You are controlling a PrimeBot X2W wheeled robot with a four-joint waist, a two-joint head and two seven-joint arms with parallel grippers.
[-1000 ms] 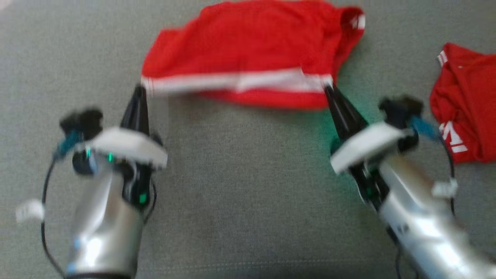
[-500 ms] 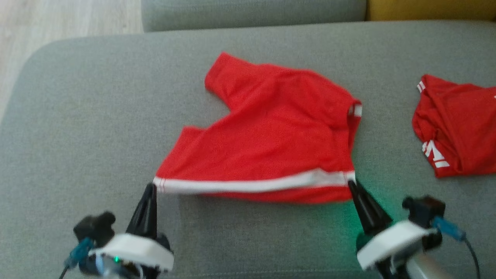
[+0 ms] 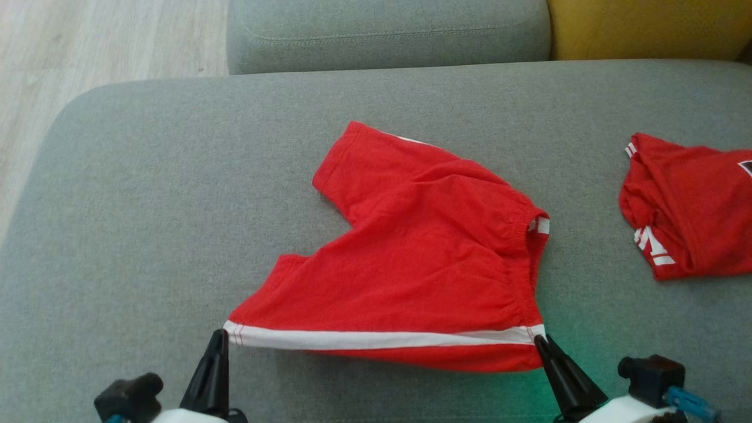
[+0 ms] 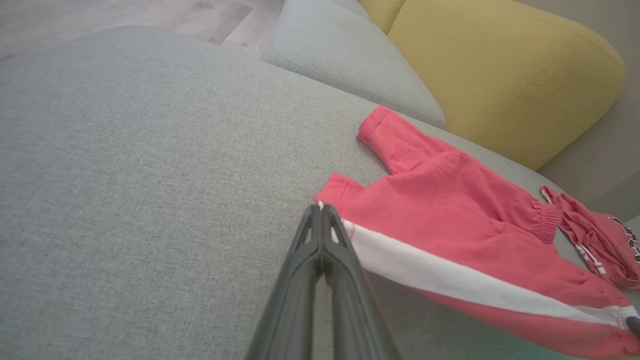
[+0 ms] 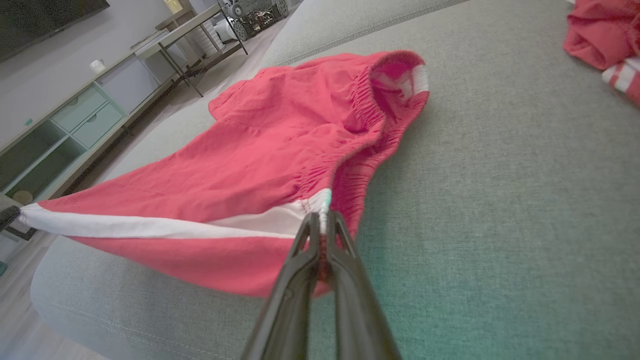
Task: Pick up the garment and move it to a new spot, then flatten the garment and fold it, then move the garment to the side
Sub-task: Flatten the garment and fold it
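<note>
Item inspected: the red shorts [image 3: 423, 258]. They lie on the grey seat cushion [image 3: 147, 205], about midway along its length and reaching to its near edge. The two legs point toward the cushion's left end, and the elastic waistband [image 3: 531, 226] faces its right end.

Left gripper [image 3: 218, 338]: my fingers are clamped together on the leg-hem corner, at one end of the white stripe [image 3: 376, 339]. The left wrist view shows cloth pinched between the tips.

Right gripper [image 3: 540, 342]: my fingers are likewise pressed closed, on the waistband end of the same stripe.

The stripe runs straight and taut between my two grips. That held edge appears raised a little off the cushion, with a lower layer hanging beneath it, though the angle does not settle this. The rest of the shorts rests on the cushion, lightly rumpled.

A second red garment [image 3: 681, 217] lies bunched at the cushion's right end, well apart from the shorts. A yellow cushion [image 3: 640, 26] stands behind the seat cushion's far right corner.
</note>
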